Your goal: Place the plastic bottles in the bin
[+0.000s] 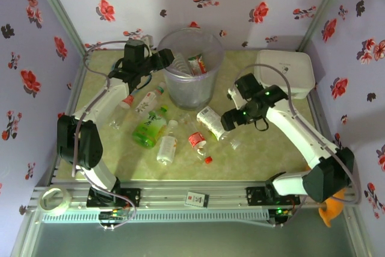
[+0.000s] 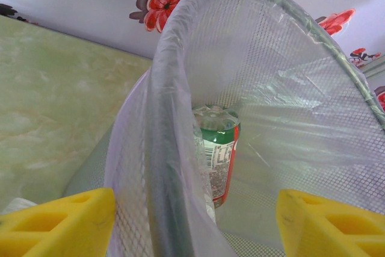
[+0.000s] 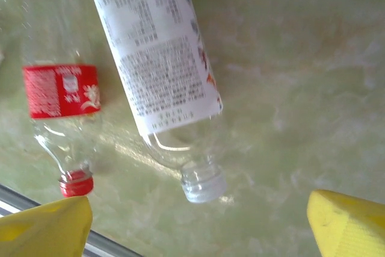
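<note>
The right end effector (image 3: 195, 227) hangs wide open and empty over a white-labelled bottle (image 3: 159, 52) lying on the bench (image 3: 301, 88) (light, slick, easily crushed, I judge); best pinched across its labelled middle; the left end effector (image 2: 195, 221), fingers apart and empty, sits at the bin (image 2: 174, 88) rim.

Bin (image 2: 161, 148) translucent meshed plastic; bottles (image 3: 162, 58) clear glossy plastic; table (image 3: 301, 76) smooth.

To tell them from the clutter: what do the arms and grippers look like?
The left arm and right arm have white links, black joints and looping grey cables; the right shows green lights. The left gripper and right gripper have yellow fingers.
</note>
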`<state>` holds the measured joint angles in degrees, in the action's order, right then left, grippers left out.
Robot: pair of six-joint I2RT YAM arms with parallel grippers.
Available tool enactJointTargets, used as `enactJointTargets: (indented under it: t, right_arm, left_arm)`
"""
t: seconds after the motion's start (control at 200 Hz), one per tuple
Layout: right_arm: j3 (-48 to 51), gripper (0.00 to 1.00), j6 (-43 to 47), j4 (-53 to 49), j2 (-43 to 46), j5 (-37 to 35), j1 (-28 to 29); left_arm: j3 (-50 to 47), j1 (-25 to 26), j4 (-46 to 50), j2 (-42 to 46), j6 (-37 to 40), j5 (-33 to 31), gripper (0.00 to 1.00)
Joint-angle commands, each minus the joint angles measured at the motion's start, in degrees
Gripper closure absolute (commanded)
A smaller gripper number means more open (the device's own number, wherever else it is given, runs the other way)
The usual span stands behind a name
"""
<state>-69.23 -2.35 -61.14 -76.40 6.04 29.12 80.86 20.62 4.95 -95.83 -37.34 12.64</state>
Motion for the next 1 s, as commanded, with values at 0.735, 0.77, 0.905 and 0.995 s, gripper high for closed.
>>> enactJointTargets:
  t: [0.735, 0.77, 0.905, 0.995]
  right_arm:
    - [12.89, 0.02, -3.1, 23.27, -16.22, -4.6, 6.16]
    - [13.08, 0.02, -3.1, 23.94, -16.8, -4.4, 6.33]
    - [11.95, 0.03, -3.1, 22.87, -19.47, -4.38, 6.9]
    - [11.58, 0.05, -3.01, 22.76, -20.05, -4.46, 7.06]
  left_arm:
    - [1.31, 0.73, 2.52, -2.87, 1.31, 1.77, 0.28]
    - [1.39, 0.66, 2.52, -2.91, 1.31, 1.77, 0.28]
    - [1.58, 0.67, 2.44, -3.23, 1.31, 1.77, 0.28]
    - [1.58, 0.7, 2.28, -3.5, 1.07, 1.93, 0.28]
